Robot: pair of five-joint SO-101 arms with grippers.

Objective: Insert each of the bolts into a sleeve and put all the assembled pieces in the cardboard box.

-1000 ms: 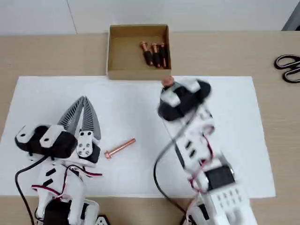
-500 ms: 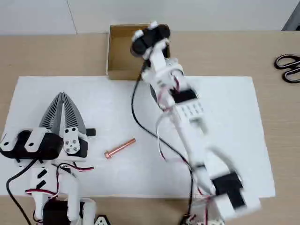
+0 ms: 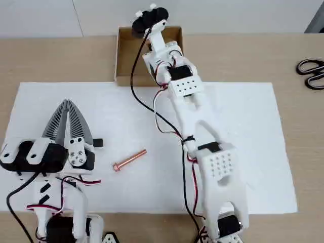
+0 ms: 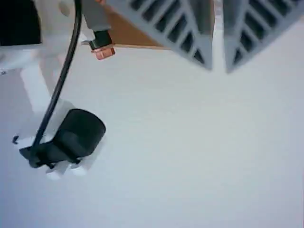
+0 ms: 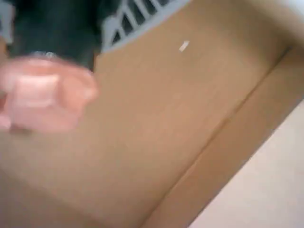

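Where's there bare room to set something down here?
Bare: the white sheet between the right arm and its right edge, and between the left end effector and cardboard box. Crowded: around the loose bolt, and the box, where the right end effector holds an assembled piece.

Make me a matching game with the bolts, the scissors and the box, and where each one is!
Things:
1. bare bolt
2. sleeved bolt
3. scissors
4. box

Places:
A. on the bare table, past the paper's right end
B. lying on the white paper
C. on the table at the paper's far edge
D. held up over the box

Pairs: 1-B, 2-D, 3-A, 4-C
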